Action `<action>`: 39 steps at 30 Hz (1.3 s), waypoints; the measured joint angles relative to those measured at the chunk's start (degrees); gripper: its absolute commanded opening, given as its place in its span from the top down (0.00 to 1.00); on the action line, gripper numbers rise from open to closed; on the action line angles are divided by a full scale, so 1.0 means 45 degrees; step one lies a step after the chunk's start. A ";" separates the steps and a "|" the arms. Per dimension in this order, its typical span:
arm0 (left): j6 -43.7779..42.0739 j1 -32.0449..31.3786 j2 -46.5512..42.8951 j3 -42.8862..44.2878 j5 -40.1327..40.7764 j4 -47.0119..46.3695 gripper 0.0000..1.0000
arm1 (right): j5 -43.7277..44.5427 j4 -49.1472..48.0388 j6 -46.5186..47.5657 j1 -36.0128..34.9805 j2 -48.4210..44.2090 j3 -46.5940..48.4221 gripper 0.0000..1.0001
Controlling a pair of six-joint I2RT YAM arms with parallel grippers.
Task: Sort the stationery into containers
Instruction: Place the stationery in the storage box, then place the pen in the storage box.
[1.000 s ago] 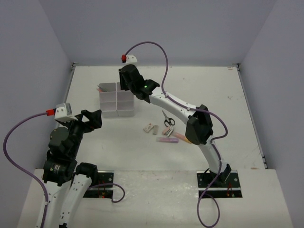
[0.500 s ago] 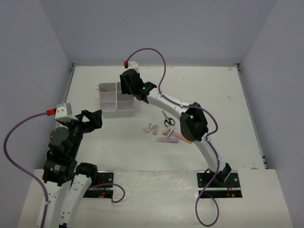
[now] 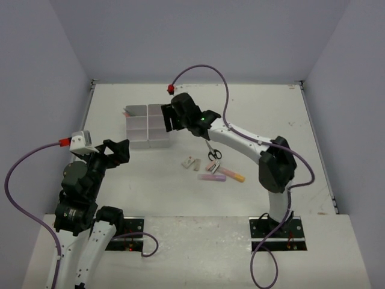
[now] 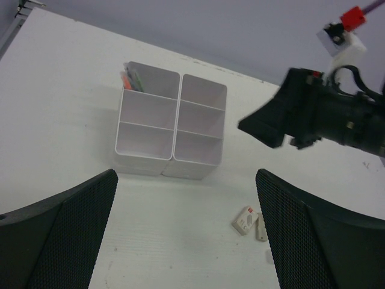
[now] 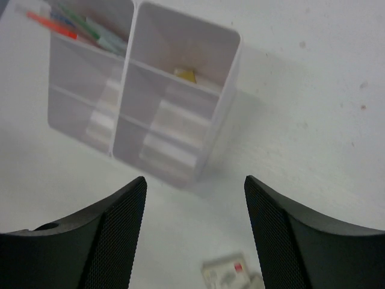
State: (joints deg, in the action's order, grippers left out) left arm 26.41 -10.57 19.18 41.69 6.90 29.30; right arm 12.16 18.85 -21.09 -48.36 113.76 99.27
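From above, the right gripper point(image 3: 170, 119) hangs at the near-right corner of the white tray block point(image 3: 139, 143), fingers spread with nothing between them, which looks to me like a hand just done with a drop. The scissors point(image 3: 213, 152), two erasers point(image 3: 191, 162), purple marker point(image 3: 212, 178) and pink-orange marker point(image 3: 231, 175) lie loose on the table point(image 3: 271, 120), back toward that arm's elbow, so there is plenty left to sort. The left gripper point(image 3: 117, 150) waits short of the tray, spread wide and empty. Through the left wrist camera, the left gripper point(image 4: 186, 177) frames the tray block point(image 4: 178, 114) straight ahead. Pens point(image 4: 129, 79) lean in its far-left compartment, the right gripper point(image 4: 271, 123) crowds in from the right, and the erasers point(image 4: 246, 220) sit low beside the right finger. Bare table lies to the left. From the right wrist, the right gripper point(image 5: 195, 180) stands open over the tray's near-right corner. Pens point(image 5: 78, 27) fill the far-left cell and a small yellow piece point(image 5: 185, 74), too blurred to name, lies in the far-right one. An eraser point(image 5: 225, 274) shows below. Open table to the right gives room to swing back, I reckon.
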 measured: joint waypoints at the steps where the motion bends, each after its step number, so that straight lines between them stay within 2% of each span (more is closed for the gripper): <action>1: 0.0000 0.0000 -0.0024 0.0000 0.0000 0.0000 0.00 | -0.0407 0.0019 0.0298 0.0000 -0.0958 -0.0959 0.18; 2: 0.0000 0.0000 -0.0044 0.0000 -0.0002 -0.0002 0.00 | -0.0764 0.0220 0.0561 0.0000 -0.1800 -0.1625 0.06; 5: 0.0000 0.0003 -0.0046 0.0000 -0.0010 -0.0005 0.00 | -0.1932 0.0443 0.1490 0.0000 -0.3941 -0.3390 0.01; 7: -0.0005 0.0005 -0.0014 0.0000 -0.0009 -0.0005 0.00 | -0.2795 0.0469 0.2382 -0.0005 -0.5204 -0.4660 0.01; 10: 0.0000 0.0008 0.0000 0.0000 0.0000 -0.0005 0.00 | -0.3455 0.0941 0.3503 -0.0022 -0.5509 -0.5779 0.04; 12: 0.0000 0.0010 0.0000 0.0000 0.0013 -0.0005 0.00 | -0.3280 0.1496 0.4342 -0.0058 -0.5081 -0.6077 0.06; 18: 0.0000 0.0015 0.0009 0.0000 0.0087 -0.0005 0.00 | -0.1755 0.2672 0.6483 -0.0050 -0.2102 -0.5682 0.11; 20: 0.0000 0.0015 0.0009 0.0000 0.0085 -0.0005 0.00 | -0.1672 0.2982 0.6967 -0.0005 -0.1409 -0.5538 0.19; 21: 0.0000 0.0015 0.0009 0.0000 0.0083 -0.0005 0.00 | -0.1683 0.3139 0.7179 0.0009 -0.1131 -0.5461 0.20; 34: -0.0005 0.0015 0.0005 0.0000 0.0075 -0.0005 0.00 | -0.3533 0.4045 0.8719 0.0168 0.0213 -0.3763 0.21; 39: -0.0005 0.0015 -0.0005 0.0000 0.0073 -0.0005 0.00 | -0.3753 0.4443 0.8838 0.0170 0.0741 -0.3308 0.25</action>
State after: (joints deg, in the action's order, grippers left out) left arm 26.39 -10.50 19.16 41.69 7.22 29.28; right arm -4.73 38.84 18.68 -47.59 117.09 84.39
